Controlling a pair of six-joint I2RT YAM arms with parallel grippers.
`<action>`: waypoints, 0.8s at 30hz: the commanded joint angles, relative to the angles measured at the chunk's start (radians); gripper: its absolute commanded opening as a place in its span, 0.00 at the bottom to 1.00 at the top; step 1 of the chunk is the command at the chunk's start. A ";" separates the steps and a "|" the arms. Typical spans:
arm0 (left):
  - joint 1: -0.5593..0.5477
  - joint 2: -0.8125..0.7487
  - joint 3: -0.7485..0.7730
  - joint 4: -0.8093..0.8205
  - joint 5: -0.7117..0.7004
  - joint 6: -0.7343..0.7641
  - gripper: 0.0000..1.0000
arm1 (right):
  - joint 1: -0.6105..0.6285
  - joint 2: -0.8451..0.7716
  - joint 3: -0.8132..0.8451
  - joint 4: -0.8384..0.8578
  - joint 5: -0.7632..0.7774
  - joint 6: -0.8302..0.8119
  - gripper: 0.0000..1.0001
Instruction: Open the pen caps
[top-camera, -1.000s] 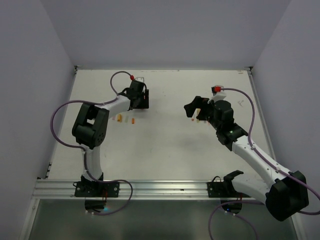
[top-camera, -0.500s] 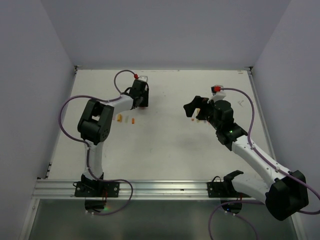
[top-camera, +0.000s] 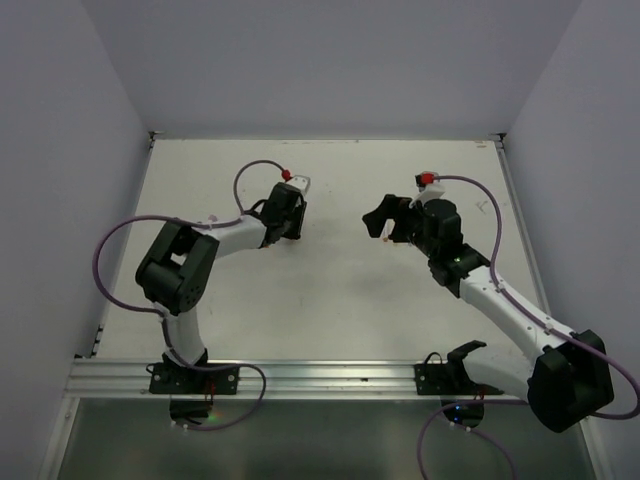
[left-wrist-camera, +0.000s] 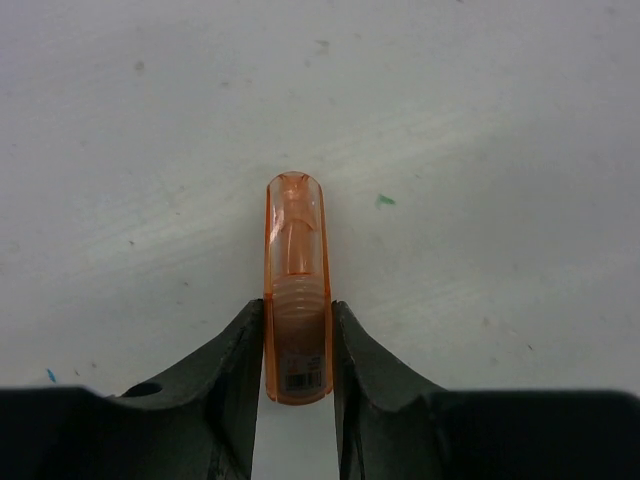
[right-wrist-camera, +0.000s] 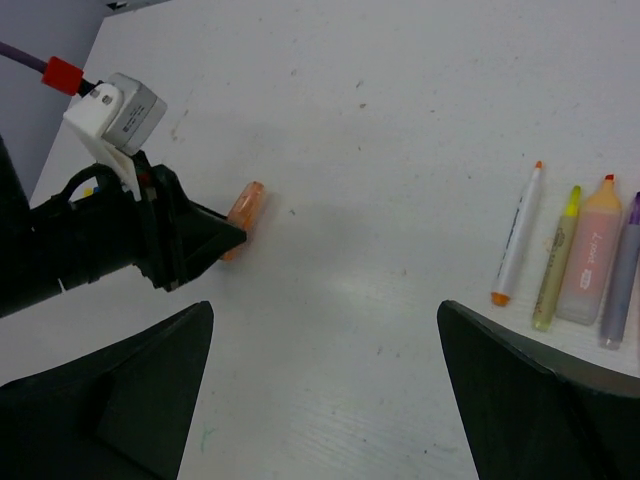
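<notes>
The orange cap (left-wrist-camera: 296, 230) is clamped by its labelled end between the fingers of the left gripper (left-wrist-camera: 297, 312), with the rounded end left sticking out, probably so that the right gripper can take it. The right gripper (right-wrist-camera: 322, 330) is held wide apart and empty above the table, where four pens (right-wrist-camera: 560, 260) are laid side by side with tips bared.

The left arm (top-camera: 232, 230) reaches forward, elbow bent, left end effector (left-wrist-camera: 297, 335) pinching a cap (left-wrist-camera: 296, 235). The right arm (top-camera: 500, 300) stretches forward, right end effector (right-wrist-camera: 322, 318) spread wide, facing left.
</notes>
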 joint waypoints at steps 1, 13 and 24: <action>-0.066 -0.163 -0.087 0.124 0.019 0.071 0.23 | 0.000 0.033 0.044 0.021 -0.114 0.017 0.98; -0.098 -0.528 -0.399 0.375 0.329 0.161 0.21 | -0.002 0.153 0.104 0.107 -0.513 0.064 0.91; -0.129 -0.611 -0.404 0.408 0.456 0.199 0.21 | -0.002 0.199 0.228 -0.041 -0.576 0.071 0.82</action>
